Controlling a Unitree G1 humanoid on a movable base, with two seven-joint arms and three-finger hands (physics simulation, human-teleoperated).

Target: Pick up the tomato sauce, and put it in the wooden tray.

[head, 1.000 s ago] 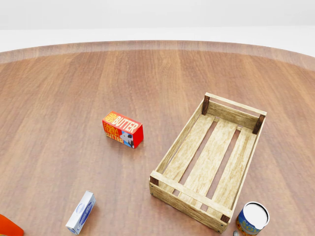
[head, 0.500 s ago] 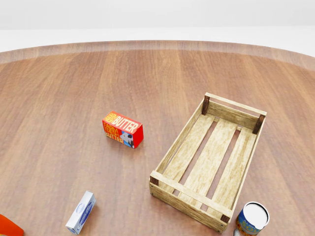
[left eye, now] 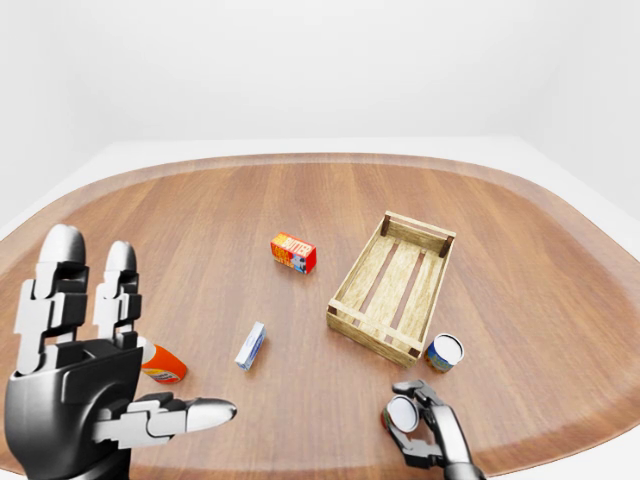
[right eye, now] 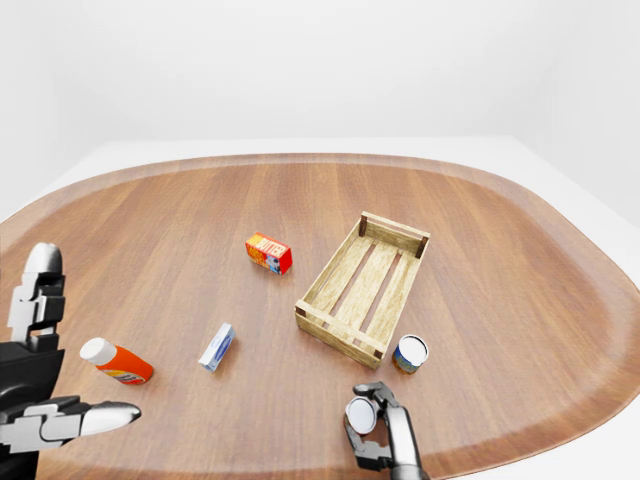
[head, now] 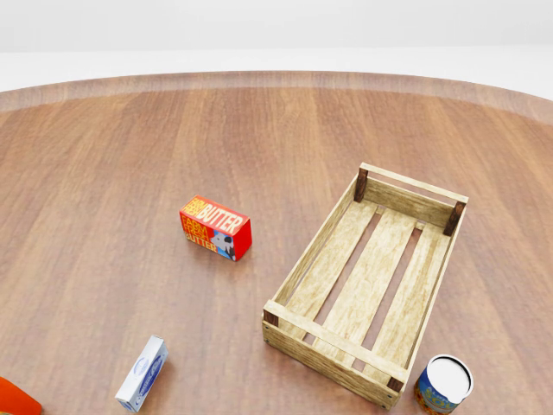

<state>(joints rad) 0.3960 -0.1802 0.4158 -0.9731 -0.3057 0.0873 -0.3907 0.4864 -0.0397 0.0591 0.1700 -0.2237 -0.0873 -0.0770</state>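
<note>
Left hand [left eye: 100, 385] is hovering open-fingered above the bench [left eye: 200, 200]; right hand [right eye: 380, 430] is down, its fingers around the tomato sauce can [right eye: 410, 353] beside the wooden tray [right eye: 362, 287].

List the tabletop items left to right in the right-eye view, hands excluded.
Orange sauce bottle with white cap lying on its side → small blue-and-white flat box → red butter box → slatted wooden tray → white-lidded can with blue and orange label, just right of the tray's nearest corner.
</note>
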